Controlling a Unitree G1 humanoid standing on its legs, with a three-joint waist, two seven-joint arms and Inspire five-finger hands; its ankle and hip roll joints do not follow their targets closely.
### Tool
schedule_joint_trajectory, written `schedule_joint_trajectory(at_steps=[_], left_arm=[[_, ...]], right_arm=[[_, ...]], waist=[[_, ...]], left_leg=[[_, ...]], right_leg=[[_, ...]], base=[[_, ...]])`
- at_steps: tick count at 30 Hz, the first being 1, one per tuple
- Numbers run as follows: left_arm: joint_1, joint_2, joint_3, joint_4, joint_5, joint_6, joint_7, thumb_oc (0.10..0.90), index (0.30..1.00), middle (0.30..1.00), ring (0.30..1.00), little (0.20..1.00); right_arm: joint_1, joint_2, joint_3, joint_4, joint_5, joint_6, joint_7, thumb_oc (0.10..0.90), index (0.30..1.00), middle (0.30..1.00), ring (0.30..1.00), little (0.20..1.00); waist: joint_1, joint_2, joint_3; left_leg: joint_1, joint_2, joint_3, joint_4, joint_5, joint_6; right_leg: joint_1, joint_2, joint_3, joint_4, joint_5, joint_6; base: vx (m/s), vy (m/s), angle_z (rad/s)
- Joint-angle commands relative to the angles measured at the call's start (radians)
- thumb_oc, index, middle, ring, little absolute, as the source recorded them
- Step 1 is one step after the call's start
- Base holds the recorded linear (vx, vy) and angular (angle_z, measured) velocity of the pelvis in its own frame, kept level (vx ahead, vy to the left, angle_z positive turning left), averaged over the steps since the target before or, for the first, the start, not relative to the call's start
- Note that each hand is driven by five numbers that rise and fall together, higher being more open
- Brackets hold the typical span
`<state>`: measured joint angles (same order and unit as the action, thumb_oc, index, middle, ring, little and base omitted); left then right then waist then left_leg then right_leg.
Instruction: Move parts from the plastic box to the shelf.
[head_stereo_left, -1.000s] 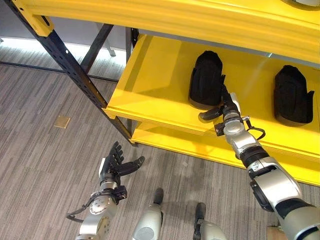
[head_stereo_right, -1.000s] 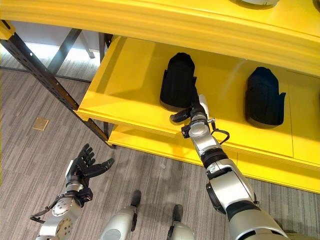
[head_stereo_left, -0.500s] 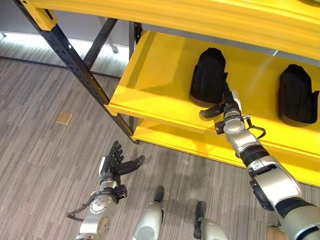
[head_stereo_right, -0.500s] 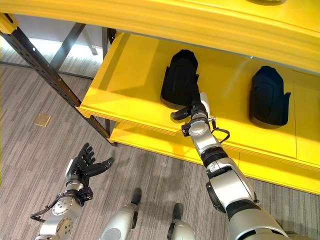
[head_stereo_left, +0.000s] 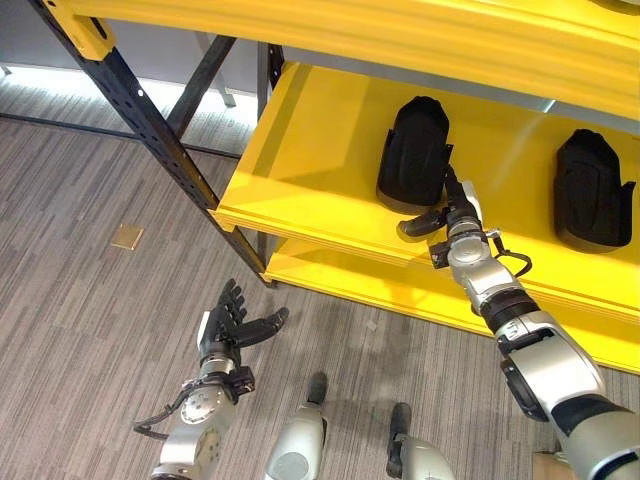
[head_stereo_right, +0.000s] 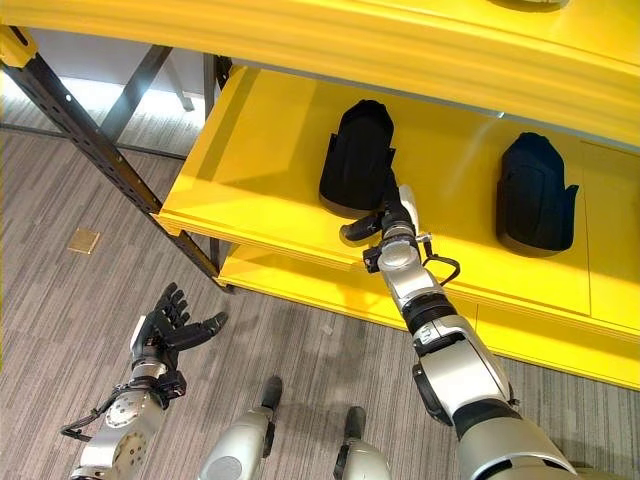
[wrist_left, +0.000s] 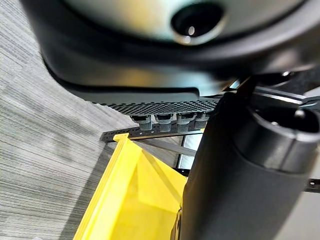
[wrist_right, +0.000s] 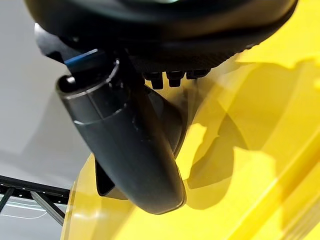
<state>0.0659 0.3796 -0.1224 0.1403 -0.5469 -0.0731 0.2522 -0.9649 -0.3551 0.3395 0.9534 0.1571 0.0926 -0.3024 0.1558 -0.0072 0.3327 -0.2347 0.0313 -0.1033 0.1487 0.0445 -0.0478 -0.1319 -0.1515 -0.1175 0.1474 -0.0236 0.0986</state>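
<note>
1. Grey striped carpet floor (head_stereo_left: 90, 310) runs under a yellow metal shelf (head_stereo_left: 310, 150) carried on a black perforated steel upright (head_stereo_left: 150, 135); a small tan square plate (head_stereo_left: 127, 237) lies on the floor left of the rack.
2. On the middle yellow tier stands a black moulded plastic part (head_stereo_left: 413, 155), its long axis running from the shelf's front edge toward the back, rounded end to the rear, broad end close to the front lip.
3. A second black moulded part (head_stereo_left: 590, 190) lies well apart to the right on the same tier, pointing the same way.
4. Between the two parts is bare yellow surface; left of the first part the tier is open up to its corner.
5. Right hand (head_stereo_left: 447, 212) reaches over the front lip, its fingers against the first part's right near side, thumb spread away to the left; whether the fingers grip it I cannot tell.
6. Left hand (head_stereo_left: 225, 325) hangs low above the carpet, fingers straight and spread, holding nothing.
</note>
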Motion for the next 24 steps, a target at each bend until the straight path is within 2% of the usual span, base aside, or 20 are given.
schedule_joint_trajectory(at_steps=[1, 24], left_arm=[[0.002, 0.075, 0.014, -0.091, -0.006, -0.105, 0.001, 0.900, 1.000, 1.000, 1.000, 1.000], [0.004, 0.054, 0.016, -0.063, -0.003, -0.086, -0.010, 0.900, 1.000, 1.000, 1.000, 1.000]], right_arm=[[-0.103, -0.038, -0.004, -0.087, -0.046, -0.066, -0.025, 0.900, 1.000, 1.000, 1.000, 1.000], [-0.023, -0.072, -0.037, -0.187, -0.044, -0.082, -0.015, 0.900, 1.000, 1.000, 1.000, 1.000]], waist=[[-0.008, -0.075, -0.082], [-0.042, -0.097, -0.159]], left_leg=[[-0.044, 0.072, 0.015, 0.106, -0.127, -0.022], [0.050, 0.103, 0.027, 0.037, -0.120, -0.033]], right_leg=[[0.028, -0.151, 0.017, -0.016, -0.001, 0.066], [0.089, -0.126, 0.025, -0.043, -0.018, 0.065]], base=[[0.00, 0.000, 0.00], [0.01, -0.009, -0.01]])
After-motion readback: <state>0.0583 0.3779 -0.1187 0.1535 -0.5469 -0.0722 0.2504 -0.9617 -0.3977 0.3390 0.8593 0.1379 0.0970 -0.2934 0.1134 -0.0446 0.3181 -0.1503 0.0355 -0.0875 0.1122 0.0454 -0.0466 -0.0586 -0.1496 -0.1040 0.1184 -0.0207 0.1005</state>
